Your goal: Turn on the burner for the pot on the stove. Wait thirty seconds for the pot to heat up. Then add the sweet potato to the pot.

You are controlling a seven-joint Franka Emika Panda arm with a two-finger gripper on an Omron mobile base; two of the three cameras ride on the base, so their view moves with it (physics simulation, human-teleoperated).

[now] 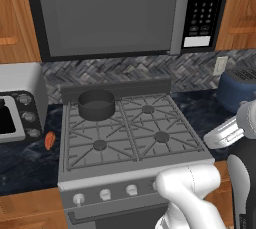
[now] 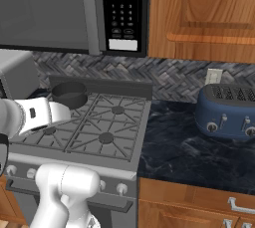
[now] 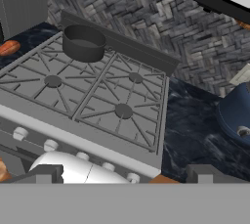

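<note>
Pot waiting on the stove, burner not yet lit

The wrong knob (image 1: 105,194) could be turned, since the row looks alike and the pot (image 1: 96,104) sits at the stove's (image 1: 135,165) back-left corner. The pot is seen empty; the sweet potato (image 1: 49,141) lies on the tabletop (image 1: 25,165) beside the stove's left edge. The tool (image 3: 124,176) is held wide open, empty.

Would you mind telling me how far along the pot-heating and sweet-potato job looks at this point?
Nothing looks done yet. The small dark-grey round pot sits on the grey stove's back-left burner with no flame visible. In hand: nothing; the gripper is open and empty, above the stove front. Left: turning a white knob, waiting, then fetching the orange-red sweet potato from the dark counter.
</note>
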